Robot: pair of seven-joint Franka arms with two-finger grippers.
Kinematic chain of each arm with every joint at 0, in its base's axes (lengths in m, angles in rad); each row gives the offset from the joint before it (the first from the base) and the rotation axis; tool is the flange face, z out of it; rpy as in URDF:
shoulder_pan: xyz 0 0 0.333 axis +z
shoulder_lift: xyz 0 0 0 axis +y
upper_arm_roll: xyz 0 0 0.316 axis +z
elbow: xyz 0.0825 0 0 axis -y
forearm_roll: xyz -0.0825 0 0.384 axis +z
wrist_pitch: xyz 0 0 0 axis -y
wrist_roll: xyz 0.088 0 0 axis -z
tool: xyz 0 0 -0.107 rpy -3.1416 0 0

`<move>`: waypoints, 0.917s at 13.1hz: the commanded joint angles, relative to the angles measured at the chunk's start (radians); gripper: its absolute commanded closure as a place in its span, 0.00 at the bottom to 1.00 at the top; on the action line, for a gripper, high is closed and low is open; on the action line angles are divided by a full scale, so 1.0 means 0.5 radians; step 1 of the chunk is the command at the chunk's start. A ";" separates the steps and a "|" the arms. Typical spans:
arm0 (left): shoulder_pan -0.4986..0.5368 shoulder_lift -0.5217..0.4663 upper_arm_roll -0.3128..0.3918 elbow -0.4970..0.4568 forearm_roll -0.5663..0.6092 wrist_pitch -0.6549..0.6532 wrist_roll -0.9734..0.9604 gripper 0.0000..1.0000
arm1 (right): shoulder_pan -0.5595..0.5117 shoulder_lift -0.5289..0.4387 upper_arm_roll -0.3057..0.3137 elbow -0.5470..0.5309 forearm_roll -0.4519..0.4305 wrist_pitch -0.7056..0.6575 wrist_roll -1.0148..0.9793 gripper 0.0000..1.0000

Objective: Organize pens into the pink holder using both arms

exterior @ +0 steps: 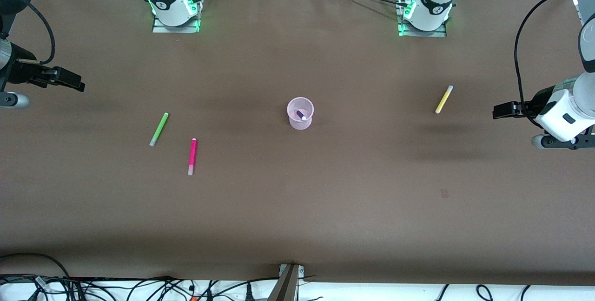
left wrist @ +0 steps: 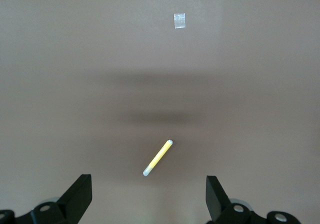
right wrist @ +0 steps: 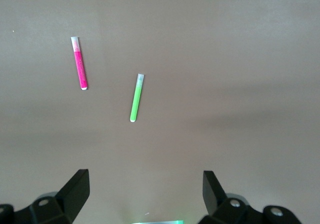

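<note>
The pink holder [exterior: 300,113] stands mid-worktop [exterior: 297,208] with the purple pen [exterior: 301,115] inside. The yellow pen [exterior: 444,99] lies toward the left arm's end from it; the green pen [exterior: 159,129] and magenta pen [exterior: 192,156] lie toward the right arm's end. The left hand [exterior: 499,110] and right hand [exterior: 76,82], both spread wide and empty, hang over the worktop's ends.

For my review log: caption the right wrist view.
Open right gripper above the table, with the green pen and pink pen lying apart.
</note>
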 commanded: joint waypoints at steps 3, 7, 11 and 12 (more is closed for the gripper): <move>0.006 -0.011 -0.003 -0.015 -0.035 0.025 0.044 0.00 | -0.008 0.010 -0.004 0.011 0.035 0.014 -0.233 0.00; 0.006 -0.011 -0.003 -0.015 -0.032 0.025 0.044 0.00 | -0.008 0.010 -0.004 0.021 0.032 0.014 -0.233 0.00; 0.006 -0.011 -0.003 -0.015 -0.032 0.022 0.044 0.00 | 0.017 0.028 0.015 0.039 -0.001 0.072 -0.233 0.00; 0.006 -0.008 -0.003 -0.015 -0.032 0.025 0.044 0.00 | 0.014 0.028 0.018 0.039 0.002 0.088 -0.251 0.00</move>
